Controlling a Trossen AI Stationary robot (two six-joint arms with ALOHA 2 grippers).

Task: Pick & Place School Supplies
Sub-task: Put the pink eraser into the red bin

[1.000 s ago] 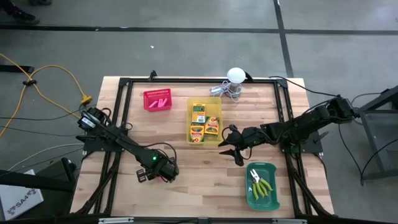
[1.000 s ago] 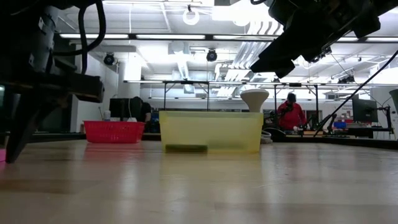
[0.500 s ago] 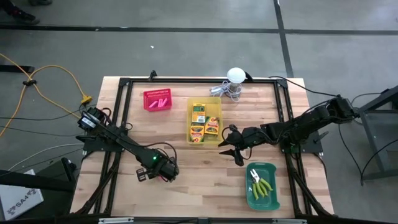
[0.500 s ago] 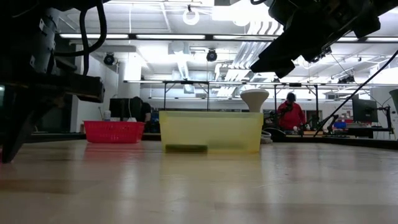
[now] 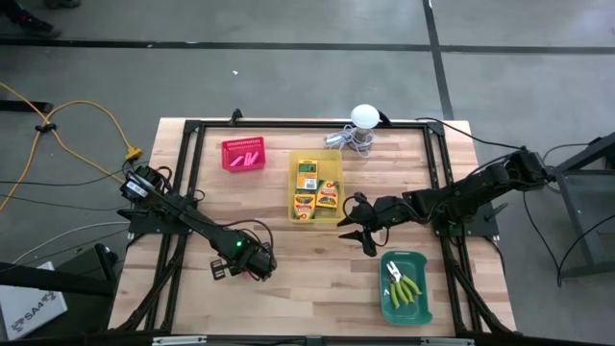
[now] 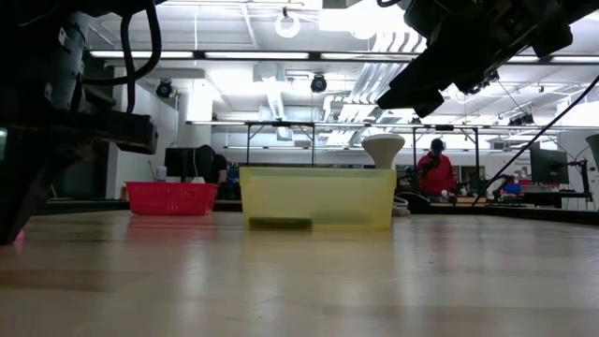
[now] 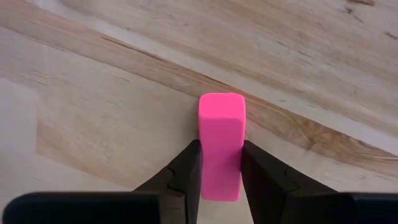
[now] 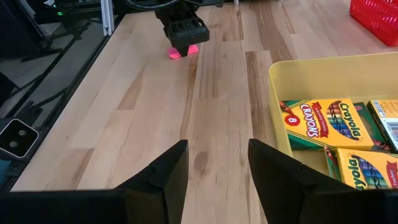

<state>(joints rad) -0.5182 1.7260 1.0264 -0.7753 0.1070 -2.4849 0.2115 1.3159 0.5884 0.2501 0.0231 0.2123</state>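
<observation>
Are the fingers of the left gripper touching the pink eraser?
Touching. The left wrist view shows both fingers pressed against the sides of the pink eraser, with no gap visible.

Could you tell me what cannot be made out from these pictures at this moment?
- Red bin contents: high view shows only tiny pink shapes, too small to count; low view hides them behind its wall.
- Pink eraser: left wrist view, its lower end is hidden between the left tool's fingers.
- Crayon boxes: right wrist view, some cut off by the picture's edge.
</observation>
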